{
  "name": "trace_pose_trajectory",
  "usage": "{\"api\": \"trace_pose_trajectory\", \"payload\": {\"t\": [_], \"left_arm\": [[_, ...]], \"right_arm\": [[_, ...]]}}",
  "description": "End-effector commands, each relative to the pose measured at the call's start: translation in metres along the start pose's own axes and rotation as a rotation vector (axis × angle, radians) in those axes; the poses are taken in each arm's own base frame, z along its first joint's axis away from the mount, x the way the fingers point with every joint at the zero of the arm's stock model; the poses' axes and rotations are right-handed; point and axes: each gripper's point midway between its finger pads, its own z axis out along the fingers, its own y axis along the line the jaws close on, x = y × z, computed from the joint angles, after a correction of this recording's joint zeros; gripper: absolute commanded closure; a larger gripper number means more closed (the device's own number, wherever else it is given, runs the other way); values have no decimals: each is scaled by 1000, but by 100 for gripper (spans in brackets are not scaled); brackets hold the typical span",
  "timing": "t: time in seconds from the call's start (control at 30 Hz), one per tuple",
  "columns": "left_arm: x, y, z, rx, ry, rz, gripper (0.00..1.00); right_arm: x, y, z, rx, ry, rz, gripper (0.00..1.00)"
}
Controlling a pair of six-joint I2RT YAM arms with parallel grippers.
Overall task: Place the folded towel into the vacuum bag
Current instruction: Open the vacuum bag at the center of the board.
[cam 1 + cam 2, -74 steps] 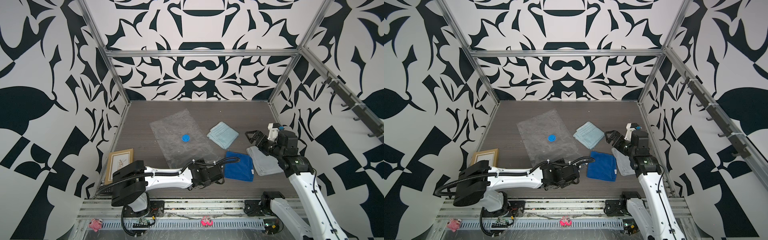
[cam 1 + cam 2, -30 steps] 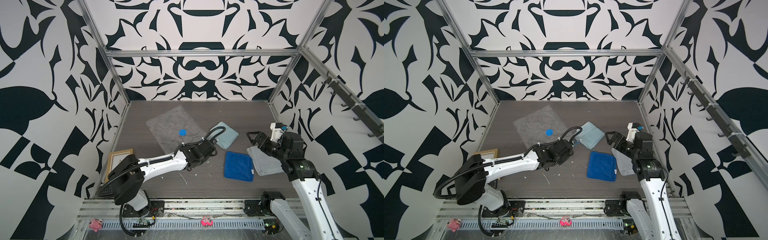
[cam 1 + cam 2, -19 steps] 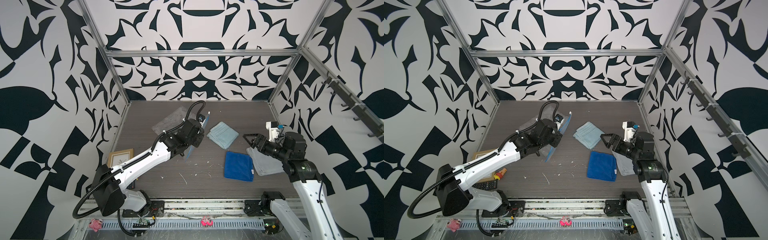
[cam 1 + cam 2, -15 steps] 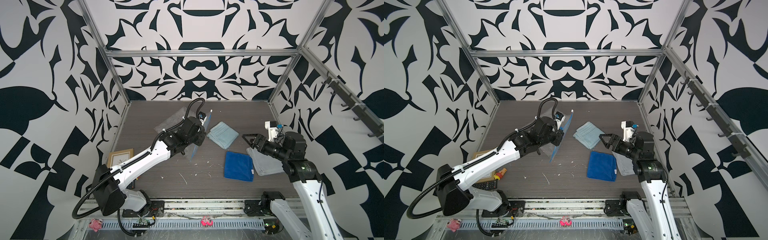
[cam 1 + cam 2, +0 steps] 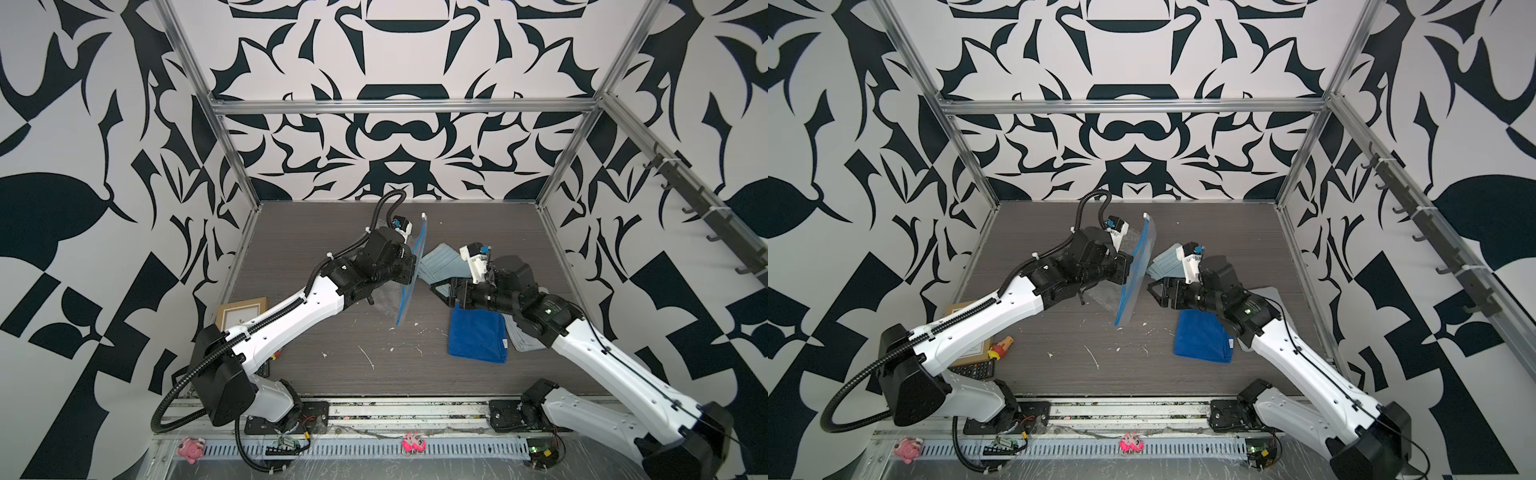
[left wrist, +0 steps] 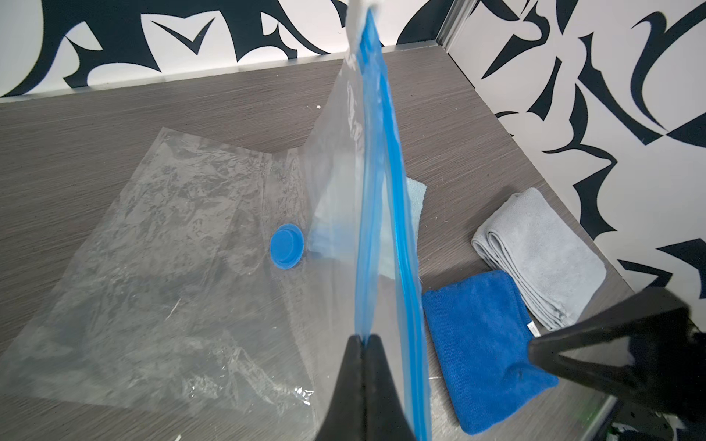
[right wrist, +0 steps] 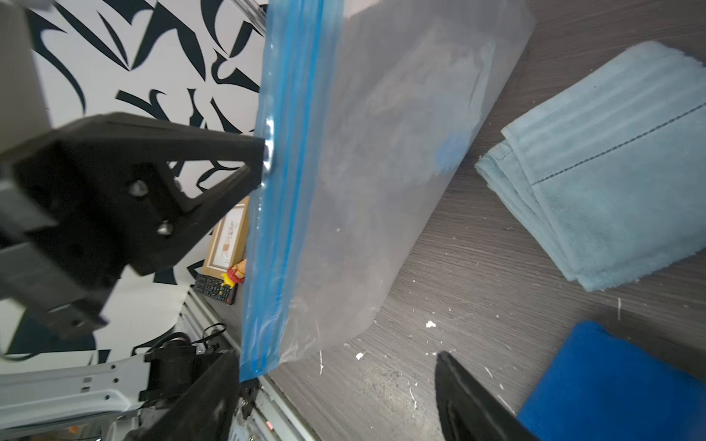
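This is a robotics lab test cell. A dark wood-grain surface (image 5: 316,232) is boxed in by an aluminium frame (image 5: 399,107) carrying black-and-white patterned panels (image 5: 399,158). Along the surface's near edge runs a metal mounting rail (image 5: 415,409). The white left arm (image 5: 291,318) and right arm (image 5: 602,359) are bolted to it. Just beyond lie a slotted cable duct (image 5: 457,449) and a bare circuit board (image 5: 1003,446).

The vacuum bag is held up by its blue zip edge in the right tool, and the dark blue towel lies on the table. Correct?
Not quite. It is the left tool that holds up the vacuum bag by its blue zip edge, as the left wrist view shows. The dark blue towel does lie on the table.
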Motion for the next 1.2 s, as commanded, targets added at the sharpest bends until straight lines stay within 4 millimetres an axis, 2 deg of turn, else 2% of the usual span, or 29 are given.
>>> {"api": "trace_pose_trajectory", "payload": {"t": [0.0, 0.13, 0.27, 0.63, 0.8, 1.0, 1.17], "left_arm": [[-19, -4, -1, 8, -47, -44, 100], [-23, -6, 1, 11, -55, -46, 100], [-27, -7, 3, 14, -63, -45, 100], [-34, -8, -2, 21, -93, -55, 100], [-38, -2, -8, -5, -128, -78, 100], [-40, 5, -13, -29, -167, -123, 100], [-43, 11, -15, -56, -203, -153, 100]], "right_arm": [[-48, 29, -4, 5, -191, -81, 21], [-45, 44, 12, 24, -188, -116, 26], [-45, 46, 18, 75, -209, -133, 28], [-41, 15, 38, 255, -220, -109, 45], [-36, 10, 44, 279, -199, -119, 53], [-21, 12, 54, 293, -160, -138, 54], [-12, 22, 61, 301, -148, -174, 52]]}}
